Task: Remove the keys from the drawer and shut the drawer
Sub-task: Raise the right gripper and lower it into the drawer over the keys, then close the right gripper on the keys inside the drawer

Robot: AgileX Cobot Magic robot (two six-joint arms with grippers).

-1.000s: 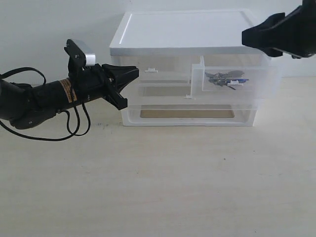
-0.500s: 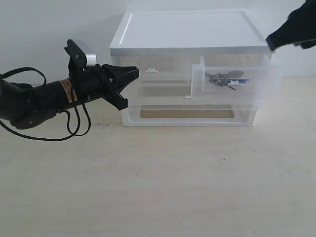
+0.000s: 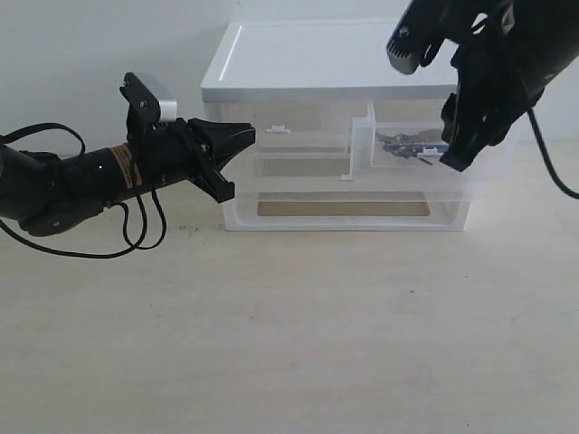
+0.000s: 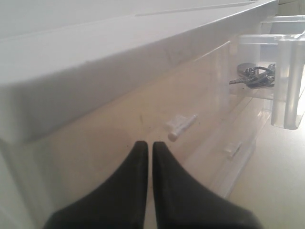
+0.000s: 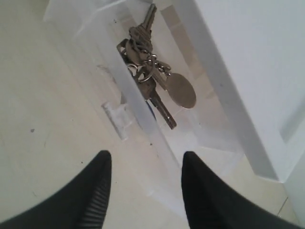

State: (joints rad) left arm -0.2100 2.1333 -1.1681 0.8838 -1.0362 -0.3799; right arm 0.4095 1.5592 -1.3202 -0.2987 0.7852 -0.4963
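The right-hand small drawer (image 3: 425, 145) stands pulled out of the white unit (image 3: 335, 54). The keys (image 3: 409, 145) lie inside it, with a bit of blue showing at their right end. My right gripper (image 3: 455, 154) hangs open just above the drawer's right end, pointing down. In the right wrist view the keys (image 5: 148, 71) lie beyond the open gripper (image 5: 145, 160), behind the drawer's front wall (image 5: 143, 119) with its tab handle (image 5: 116, 120). My left gripper (image 3: 242, 136) is shut and empty at the unit's left front corner. Its wrist view shows the gripper (image 4: 146, 145) near the front, the keys (image 4: 255, 77) further along.
The left-hand twin drawer is pushed in, its tab handle (image 4: 181, 127) close to my left fingertips. A full-width drawer (image 3: 344, 208) sits below. The unit stands on a pale tabletop (image 3: 289, 334) with a wall behind it. A black cable (image 3: 136, 226) loops under the left arm.
My right arm has swung from the upper right edge down and left, over the open drawer's right end. The left arm, drawer and keys have not moved.
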